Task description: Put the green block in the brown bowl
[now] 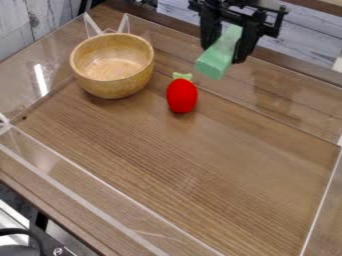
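camera view: at the lower left, a black cable (30, 236) is seen at the corner of the wooden table (174, 170). farther up on the left, the brown bowl (112, 66) is set upright on the table, with bare wood visible inside. just beside it, to the right, the red strawberry-like toy (182, 97) is laid, its green top pointed away from the camera. to the right of and beyond the toy, the green block (218, 55) is held tilted between the fingers of the black gripper (222, 38), outside the bowl.
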Tool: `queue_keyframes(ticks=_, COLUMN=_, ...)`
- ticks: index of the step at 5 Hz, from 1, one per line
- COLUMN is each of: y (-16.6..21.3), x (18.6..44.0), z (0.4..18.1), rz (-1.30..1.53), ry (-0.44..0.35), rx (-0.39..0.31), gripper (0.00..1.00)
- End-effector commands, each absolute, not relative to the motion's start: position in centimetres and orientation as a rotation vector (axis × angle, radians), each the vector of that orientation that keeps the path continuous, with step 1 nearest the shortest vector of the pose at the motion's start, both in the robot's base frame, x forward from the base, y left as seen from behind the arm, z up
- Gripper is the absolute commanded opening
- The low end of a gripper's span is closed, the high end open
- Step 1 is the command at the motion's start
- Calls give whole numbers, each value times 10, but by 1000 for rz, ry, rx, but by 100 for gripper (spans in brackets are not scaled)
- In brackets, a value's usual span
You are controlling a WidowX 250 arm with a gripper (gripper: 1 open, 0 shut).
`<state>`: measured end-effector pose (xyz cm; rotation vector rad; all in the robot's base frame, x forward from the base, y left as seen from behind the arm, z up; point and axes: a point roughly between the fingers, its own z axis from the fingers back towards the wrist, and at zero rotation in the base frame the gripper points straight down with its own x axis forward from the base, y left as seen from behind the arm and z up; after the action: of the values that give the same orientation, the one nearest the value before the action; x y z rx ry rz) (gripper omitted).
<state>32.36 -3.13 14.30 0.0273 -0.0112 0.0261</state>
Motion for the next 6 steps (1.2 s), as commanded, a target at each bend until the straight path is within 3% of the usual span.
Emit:
queue_keyframes(ticks=1, y=-29, x=320, z=169, rz=71, ry=-77, rx=18, gripper=0)
queue_keyframes(ticks=2, y=-19, x=316, z=177, rz=56, ry=-84, rx=12, gripper=0)
queue_keyframes(ticks=5, y=90, x=302, z=178, rz=356, ry=-70, rx=47, gripper=0)
queue_keyframes(ticks=6, y=115, x=298, z=162, rz=347, ry=-63, rx=72, gripper=0)
